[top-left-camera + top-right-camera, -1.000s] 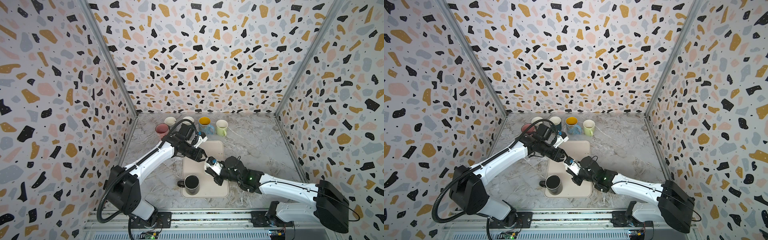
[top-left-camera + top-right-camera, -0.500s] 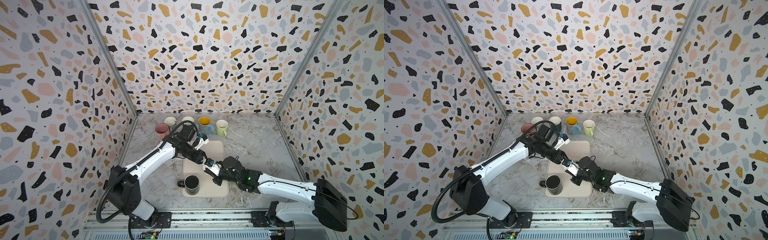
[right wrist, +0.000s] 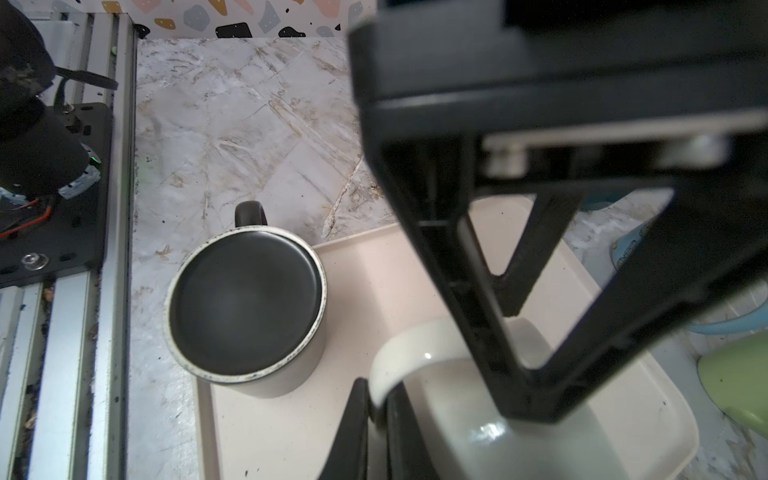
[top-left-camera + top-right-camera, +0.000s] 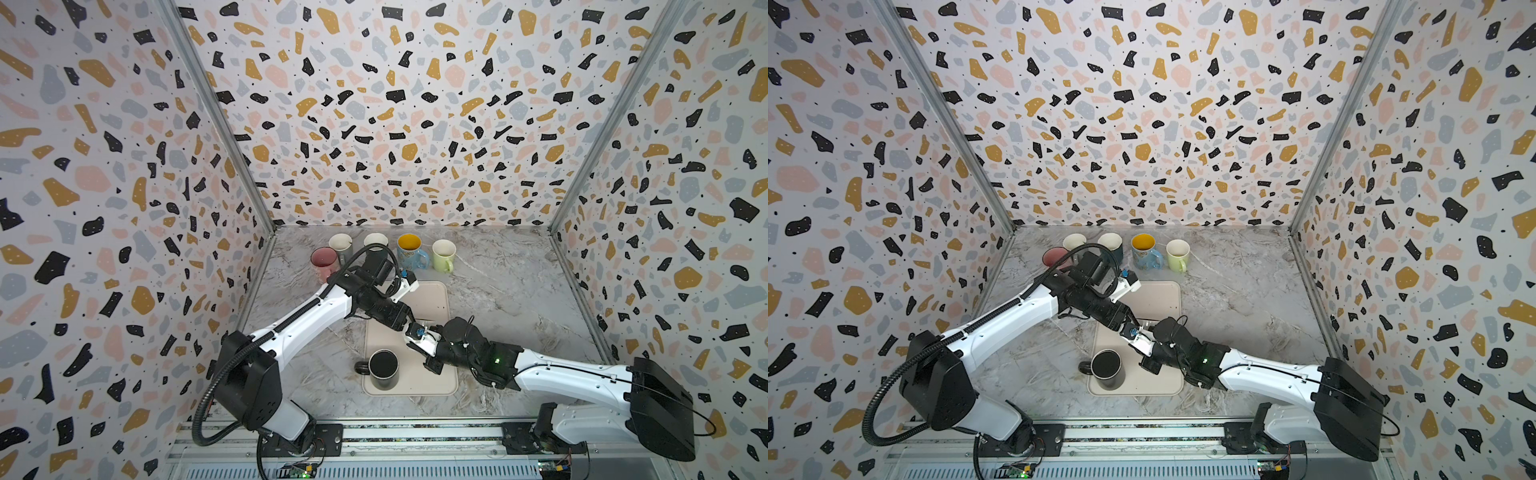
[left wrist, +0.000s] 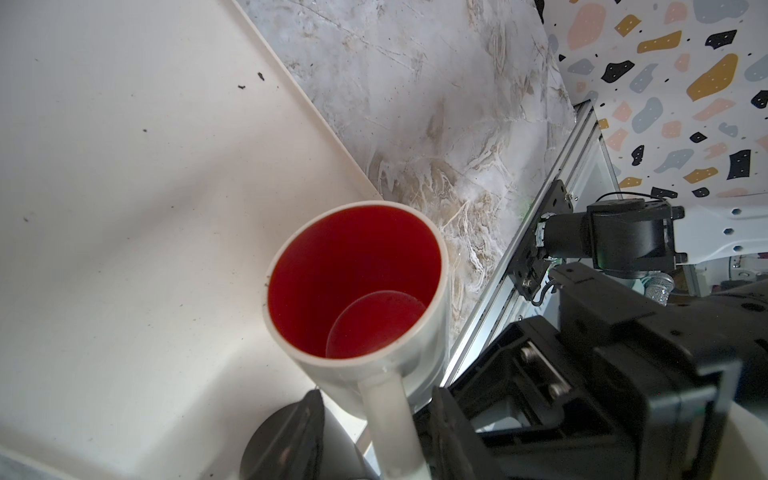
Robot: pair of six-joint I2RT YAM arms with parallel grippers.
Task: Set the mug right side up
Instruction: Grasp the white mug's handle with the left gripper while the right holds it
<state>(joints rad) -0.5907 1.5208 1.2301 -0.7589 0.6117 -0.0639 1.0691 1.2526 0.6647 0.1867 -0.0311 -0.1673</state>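
Meeting over tray [image 4: 432,299] | right hand [image 3: 374,415] clamps white mug [image 5: 353,274] handle | left hand [image 4: 417,329] unclear

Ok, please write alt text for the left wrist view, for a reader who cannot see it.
A white mug with a red inside fills the centre, its open mouth toward the camera and its handle nearest the lens. Behind it are a cream tray and marble table; black parts of the right arm crowd beside it.

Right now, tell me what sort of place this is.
Probably a robot test cell, not a kitchen: terrazzo-print panels box in a marble-look tabletop, two robot arms are mounted on a metal rail at its front edge, and mugs stand in a row at the back.
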